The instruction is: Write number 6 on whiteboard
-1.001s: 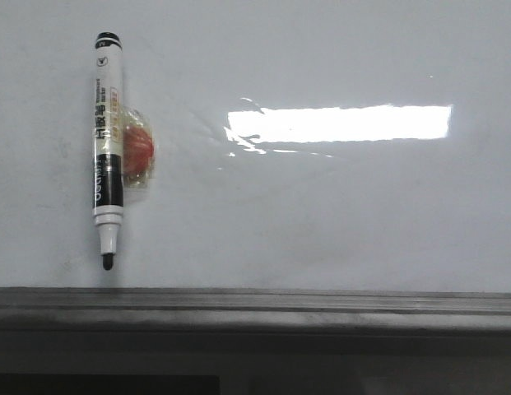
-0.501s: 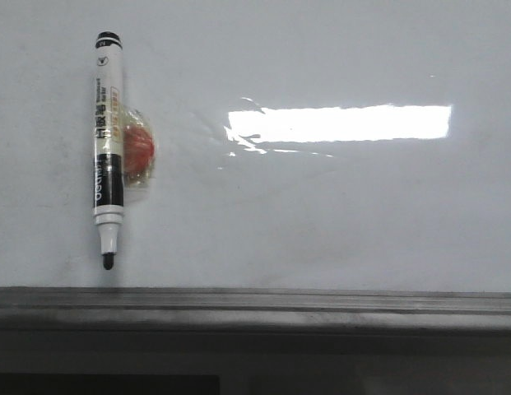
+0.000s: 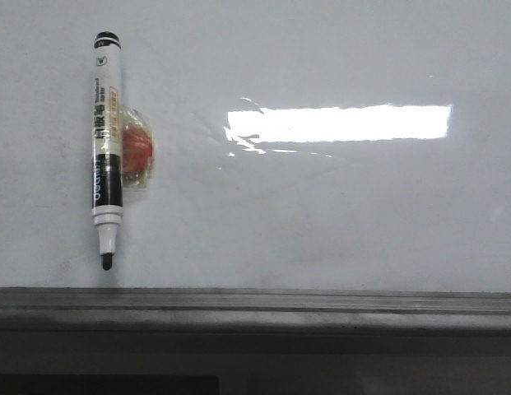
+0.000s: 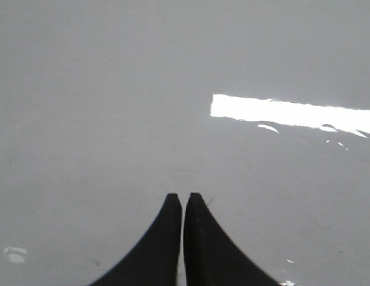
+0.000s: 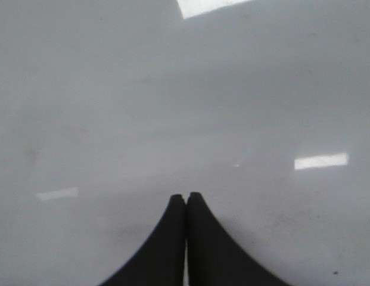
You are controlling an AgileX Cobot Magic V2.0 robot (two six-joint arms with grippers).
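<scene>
The whiteboard [image 3: 321, 214] fills the front view, glossy white-grey with a bright rectangular glare. No number 6 shows on it. A white and black marker [image 3: 107, 148] lies on the board at the left, uncapped, its black tip toward the dark ledge. A red round piece [image 3: 138, 152] under clear tape sits against its right side. Neither gripper shows in the front view. My left gripper [image 4: 183, 196] is shut and empty over bare board [image 4: 113, 89]. My right gripper [image 5: 186, 196] is shut and empty over bare board [image 5: 113, 89].
A dark grey ledge [image 3: 255, 306] runs along the board's near edge. A tiny black tick [image 4: 210, 201] lies beside the left fingertips. Faint smudges mark the board in the right wrist view [image 5: 280, 220].
</scene>
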